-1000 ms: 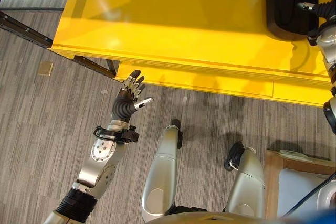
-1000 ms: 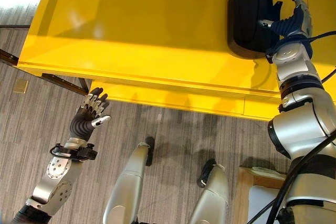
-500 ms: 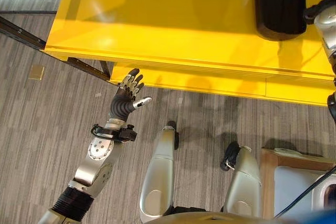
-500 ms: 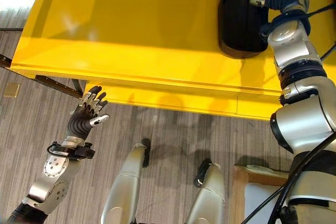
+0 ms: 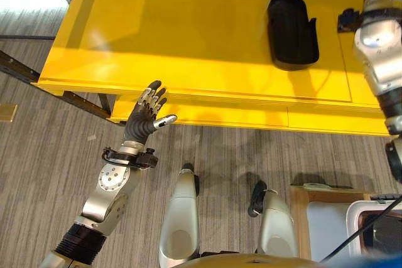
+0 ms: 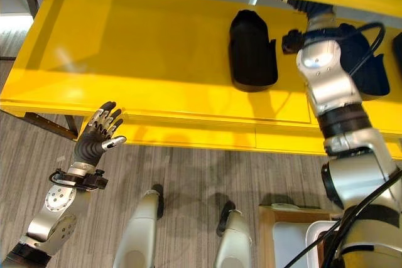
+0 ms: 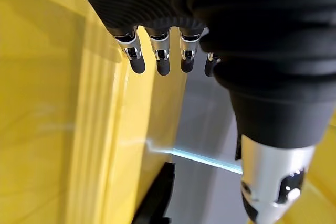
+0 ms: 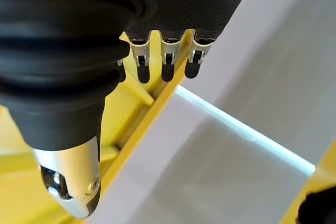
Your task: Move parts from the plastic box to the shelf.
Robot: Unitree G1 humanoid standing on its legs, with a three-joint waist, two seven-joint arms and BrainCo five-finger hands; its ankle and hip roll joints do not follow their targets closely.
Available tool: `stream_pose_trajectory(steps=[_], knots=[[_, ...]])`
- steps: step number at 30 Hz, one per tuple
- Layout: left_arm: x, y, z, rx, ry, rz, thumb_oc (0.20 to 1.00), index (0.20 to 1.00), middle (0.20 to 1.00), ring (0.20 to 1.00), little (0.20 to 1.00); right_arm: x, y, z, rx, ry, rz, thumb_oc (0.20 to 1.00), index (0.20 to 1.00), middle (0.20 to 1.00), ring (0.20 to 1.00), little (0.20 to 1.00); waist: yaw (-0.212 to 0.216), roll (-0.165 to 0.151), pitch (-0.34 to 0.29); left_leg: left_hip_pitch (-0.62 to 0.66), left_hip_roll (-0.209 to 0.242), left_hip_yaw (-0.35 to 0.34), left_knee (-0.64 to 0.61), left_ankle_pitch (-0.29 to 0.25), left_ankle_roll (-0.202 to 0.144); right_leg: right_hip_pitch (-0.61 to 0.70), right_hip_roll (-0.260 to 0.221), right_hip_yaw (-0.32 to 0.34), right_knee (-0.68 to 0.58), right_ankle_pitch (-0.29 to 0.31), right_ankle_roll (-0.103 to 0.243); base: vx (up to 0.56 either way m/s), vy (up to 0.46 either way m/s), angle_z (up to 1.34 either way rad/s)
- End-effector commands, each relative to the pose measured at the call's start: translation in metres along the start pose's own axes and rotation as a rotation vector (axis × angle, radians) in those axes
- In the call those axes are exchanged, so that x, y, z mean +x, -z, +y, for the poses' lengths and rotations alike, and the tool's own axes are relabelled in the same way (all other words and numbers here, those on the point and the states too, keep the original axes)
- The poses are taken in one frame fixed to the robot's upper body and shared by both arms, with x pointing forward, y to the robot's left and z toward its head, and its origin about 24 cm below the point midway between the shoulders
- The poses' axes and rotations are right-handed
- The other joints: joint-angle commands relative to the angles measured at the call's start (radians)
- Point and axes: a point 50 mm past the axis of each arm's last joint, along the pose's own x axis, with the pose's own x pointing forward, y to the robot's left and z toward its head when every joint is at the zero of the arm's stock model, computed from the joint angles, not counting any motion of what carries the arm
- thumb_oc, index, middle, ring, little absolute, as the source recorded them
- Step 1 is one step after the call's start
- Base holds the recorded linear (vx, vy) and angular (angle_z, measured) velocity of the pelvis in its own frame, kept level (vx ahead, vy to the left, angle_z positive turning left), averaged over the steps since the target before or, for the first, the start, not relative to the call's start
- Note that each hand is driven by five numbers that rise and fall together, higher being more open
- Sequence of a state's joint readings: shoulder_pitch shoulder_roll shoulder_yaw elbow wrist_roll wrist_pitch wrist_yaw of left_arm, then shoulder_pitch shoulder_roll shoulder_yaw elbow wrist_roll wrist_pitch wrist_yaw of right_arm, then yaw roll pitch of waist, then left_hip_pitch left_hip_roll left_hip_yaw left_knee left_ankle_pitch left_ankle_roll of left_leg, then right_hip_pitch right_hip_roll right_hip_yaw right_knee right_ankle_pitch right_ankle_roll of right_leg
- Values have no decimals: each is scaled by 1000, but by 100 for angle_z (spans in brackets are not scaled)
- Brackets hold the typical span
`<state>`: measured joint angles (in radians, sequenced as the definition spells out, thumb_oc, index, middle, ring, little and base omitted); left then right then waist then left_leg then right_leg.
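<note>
Right robot hand point(image 8: 167, 59) has come off the black part point(image 5: 292, 29) and gone up past it, toward the back of the yellow shelf point(image 5: 157, 36); cam has tilted up too, so the whole view shift is no move of things. L to R: left robot hand point(image 5: 146, 115) hangs spread and empty just in front of the shelf's front edge; the part lies flat on the shelf, free of both hands; right robot hand has fingers straight, nothing in them, forearm just beside the part; a 2nd black part point(image 6: 372, 61) lies behind that forearm; plastic box point(image 5: 359, 213) sits on the floor, low right. Risks: arm pulling back prob. brushes either part and skews it or shoves it toward the edge; left robot hand could knock the shelf front if the body leans in. Count: 2 parts clearly on the shelf, 1 box, 2 robot hands.
</note>
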<state>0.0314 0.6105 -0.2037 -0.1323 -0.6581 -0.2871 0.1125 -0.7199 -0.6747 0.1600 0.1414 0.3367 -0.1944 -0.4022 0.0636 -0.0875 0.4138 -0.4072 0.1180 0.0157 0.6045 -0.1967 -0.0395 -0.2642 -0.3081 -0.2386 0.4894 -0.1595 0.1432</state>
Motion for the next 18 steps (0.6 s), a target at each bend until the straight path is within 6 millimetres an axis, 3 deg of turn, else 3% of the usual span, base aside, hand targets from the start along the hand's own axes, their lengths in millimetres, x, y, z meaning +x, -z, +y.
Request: stream_pose_trajectory(steps=[1,2,3,4,6,7,8,12,18], knots=[[1,-6,1,-9,12,-55,1000,1000,1000,1000,1000,-4,13,-9,-7,5,4,1000,1000,1000,1000,1000,2,12,-63,23,24,-62,-88,15,-5,36,60,-23,14,-23,-36,158,-75,-34],[-2,-1,4,0,-3,-33,1000,1000,1000,1000,1000,-41,25,-5,59,-16,50,1000,1000,1000,1000,1000,-5,5,-90,68,32,-54,-151,34,-5,78,69,-31,-57,0,-27,142,-50,-31],[-5,2,6,8,-15,-22,1000,1000,1000,1000,1000,-56,31,1,112,-19,84,1000,1000,1000,1000,1000,-7,0,-103,93,35,-51,-185,45,-4,98,73,-30,-85,14,-22,165,-34,-21],[-10,6,9,13,-44,-5,1000,1000,1000,1000,1000,-92,34,6,206,-67,142,1000,1000,1000,1000,1000,-21,-11,-136,149,41,-34,-275,80,-5,142,85,-26,-173,50,-14,175,5,-22],[-20,11,14,26,-80,13,1000,1000,1000,1000,1000,-136,39,7,313,-113,247,1000,1000,1000,1000,1000,-42,-17,-203,236,45,-7,-414,121,-10,209,95,-21,-302,102,6,173,50,-13],[-21,12,14,26,-80,16,1000,1000,1000,1000,1000,-137,39,7,313,-113,250,1000,1000,1000,1000,1000,-41,-17,-205,241,44,-6,-423,126,-10,213,96,-21,-308,105,6,140,109,-9],[-26,16,17,35,-102,29,1000,1000,1000,1000,1000,-159,40,8,370,-131,312,1000,1000,1000,1000,1000,-57,-18,-242,279,42,9,-489,147,-16,242,93,-23,-363,130,20,122,111,-21],[-37,27,19,37,-138,63,1000,1000,1000,1000,1000,-193,38,12,374,-246,407,1000,1000,1000,1000,1000,-86,-18,-303,372,22,61,-632,189,-18,285,79,-10,-446,197,49,96,164,-9],[-42,31,21,59,-152,73,1000,1000,1000,1000,1000,-217,37,9,319,-309,484,1000,1000,1000,1000,1000,-103,-23,-325,408,-13,100,-638,164,1,293,42,28,-466,260,79,23,126,-21]])
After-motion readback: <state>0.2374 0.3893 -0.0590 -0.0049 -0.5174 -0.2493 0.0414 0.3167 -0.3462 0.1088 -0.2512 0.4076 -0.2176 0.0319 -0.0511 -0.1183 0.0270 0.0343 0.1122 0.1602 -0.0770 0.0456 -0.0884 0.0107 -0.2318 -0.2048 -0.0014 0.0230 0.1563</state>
